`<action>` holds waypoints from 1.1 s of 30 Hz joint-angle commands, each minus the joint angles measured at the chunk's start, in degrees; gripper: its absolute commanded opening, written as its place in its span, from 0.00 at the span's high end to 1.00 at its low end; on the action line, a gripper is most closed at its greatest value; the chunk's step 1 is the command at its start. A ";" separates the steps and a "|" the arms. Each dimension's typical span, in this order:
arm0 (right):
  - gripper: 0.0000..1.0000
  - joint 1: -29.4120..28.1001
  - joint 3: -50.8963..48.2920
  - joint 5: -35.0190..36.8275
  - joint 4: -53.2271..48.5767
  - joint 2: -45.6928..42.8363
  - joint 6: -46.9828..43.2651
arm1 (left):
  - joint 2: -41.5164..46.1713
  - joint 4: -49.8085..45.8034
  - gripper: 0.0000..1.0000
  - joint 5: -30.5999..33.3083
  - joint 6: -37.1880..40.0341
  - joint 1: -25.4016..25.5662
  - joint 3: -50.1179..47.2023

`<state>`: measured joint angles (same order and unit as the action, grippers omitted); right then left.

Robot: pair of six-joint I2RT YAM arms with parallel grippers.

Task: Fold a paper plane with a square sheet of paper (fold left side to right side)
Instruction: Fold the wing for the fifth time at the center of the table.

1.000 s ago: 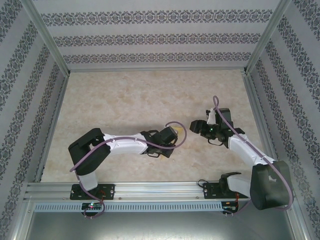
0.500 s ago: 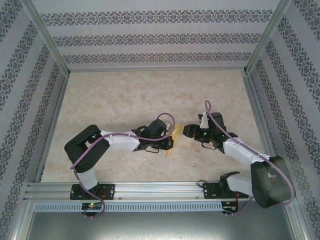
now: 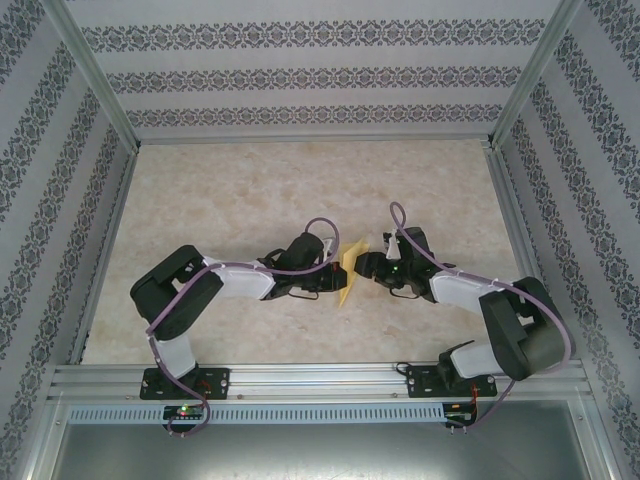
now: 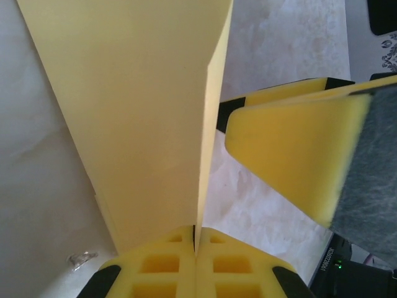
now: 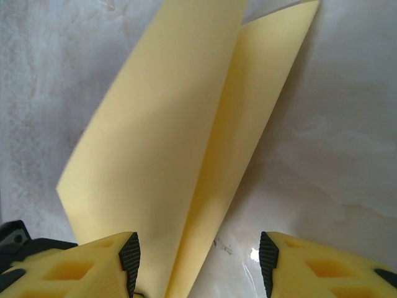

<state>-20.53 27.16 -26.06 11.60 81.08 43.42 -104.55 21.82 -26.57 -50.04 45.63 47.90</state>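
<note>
The square sheet of paper (image 3: 348,272) is bright yellow and folded into a narrow V, standing on edge above the table between the two arms. My left gripper (image 3: 336,277) is shut on it. In the left wrist view the yellow pads meet on the paper's lower edge (image 4: 196,243), and the sheet (image 4: 136,112) rises away from them. My right gripper (image 3: 366,266) faces it from the right, open. In the right wrist view the folded paper (image 5: 186,136) runs down between the spread fingers (image 5: 93,264), closer to the left one, with a gap beside the right one. The right gripper's finger (image 4: 298,149) also appears in the left wrist view.
The marble-patterned table (image 3: 250,190) stretches bare behind and to both sides of the arms. Patterned walls and metal frame posts (image 3: 95,90) enclose it. The aluminium rail (image 3: 300,380) with the arm bases runs along the near edge.
Both grippers have moved toward each other. The left one carried the paper up and right. The right one swung left until its open fingers straddle the sheet.
</note>
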 commanded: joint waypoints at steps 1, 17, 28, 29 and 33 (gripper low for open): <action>0.44 -0.68 0.44 1.89 2.80 0.39 1.44 | -2.29 4.79 0.99 -2.16 -2.80 -0.71 -0.21; 0.45 -1.37 1.92 3.29 2.21 2.84 3.95 | -3.76 4.00 0.99 -2.41 -3.39 -0.72 0.80; 0.48 -2.40 3.78 3.70 1.70 6.78 4.96 | -4.26 3.91 0.97 -2.54 -3.38 -0.72 1.12; 0.48 -2.40 3.87 3.81 1.42 7.15 5.08 | -4.19 3.92 0.96 -2.54 -3.31 -0.72 1.08; 0.50 -2.56 4.21 4.28 -0.03 7.85 5.27 | -3.43 3.19 0.92 -2.42 -2.74 -0.72 1.15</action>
<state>-22.28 30.33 -22.90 12.03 86.78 48.10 -108.07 23.44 -28.51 -52.82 45.63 47.92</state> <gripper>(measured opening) 0.507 0.078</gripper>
